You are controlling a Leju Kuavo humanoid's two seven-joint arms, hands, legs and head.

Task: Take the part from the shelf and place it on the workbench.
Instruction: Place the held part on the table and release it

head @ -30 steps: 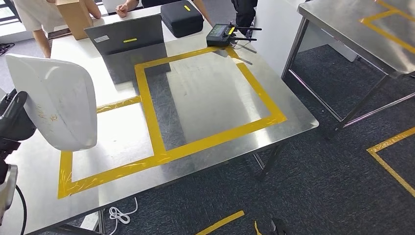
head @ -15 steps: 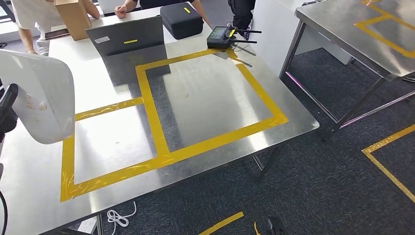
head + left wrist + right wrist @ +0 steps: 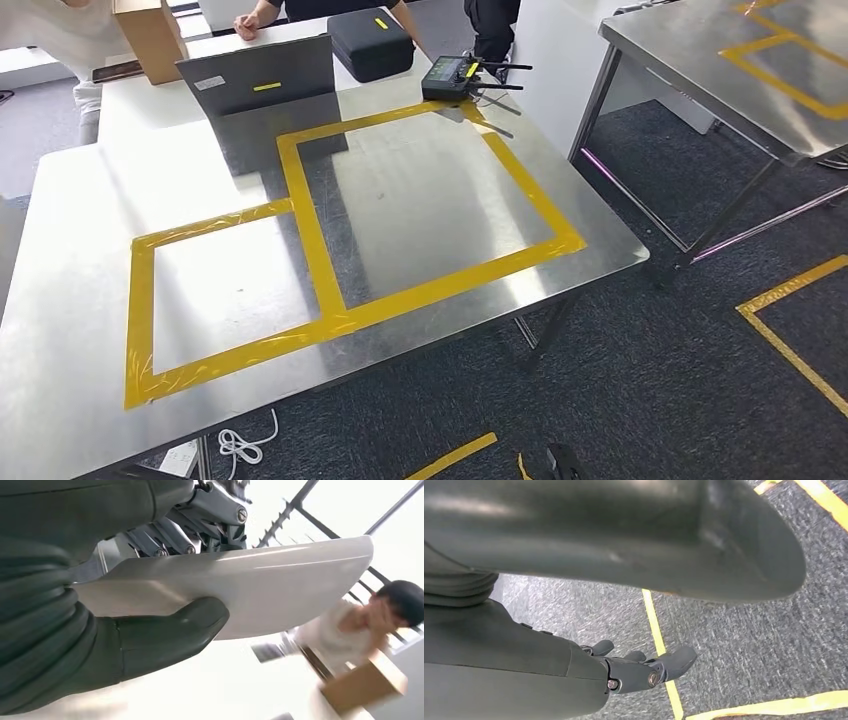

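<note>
The part (image 3: 280, 590) is a white, smooth, curved shell. In the left wrist view my left hand (image 3: 165, 635) grips it, thumb pressed on its near face and fingers behind its edge. The workbench (image 3: 420, 190) is a steel table marked with two yellow tape rectangles, seen in the head view. My right hand (image 3: 639, 672) hangs over grey carpet with yellow floor tape, its fingers loosely extended and holding nothing.
At the workbench's far end stand a grey panel (image 3: 262, 78), a black case (image 3: 372, 38), a remote controller (image 3: 455, 75) and a cardboard box (image 3: 150, 35). People (image 3: 265, 12) lean there. A second steel table (image 3: 740, 60) stands to the right. A white cable (image 3: 245, 440) lies below.
The white part and my left hand, at the head view's left a second ago, have slid out past its left edge. The camera has shifted slightly.
</note>
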